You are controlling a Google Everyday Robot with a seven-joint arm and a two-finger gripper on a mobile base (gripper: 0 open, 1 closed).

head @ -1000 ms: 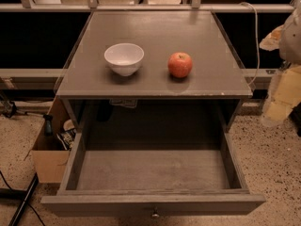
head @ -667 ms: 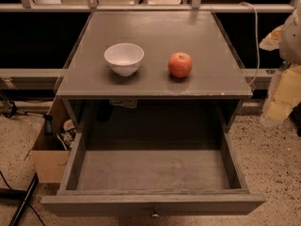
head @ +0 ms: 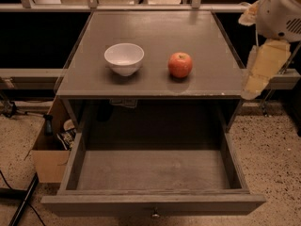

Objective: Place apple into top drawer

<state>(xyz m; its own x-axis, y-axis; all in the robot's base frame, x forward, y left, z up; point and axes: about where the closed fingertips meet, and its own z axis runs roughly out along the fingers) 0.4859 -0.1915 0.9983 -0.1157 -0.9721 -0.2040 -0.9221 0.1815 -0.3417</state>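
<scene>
The red-orange apple sits on the grey cabinet top, right of centre. The top drawer below is pulled wide open toward me, with nothing inside, and its small metal knob shows on the front panel. My gripper, a cream-coloured piece under the white arm housing, hangs at the cabinet's right edge. It is to the right of the apple, apart from it, and holds nothing that I can see.
A white bowl stands on the cabinet top left of the apple. A brown cardboard box with clutter sits on the speckled floor left of the drawer. Dark shelving and rails run behind the cabinet.
The arm and gripper have moved a little left and up, closer to the cabinet's right edge. The apple, bowl and drawer have not moved.
</scene>
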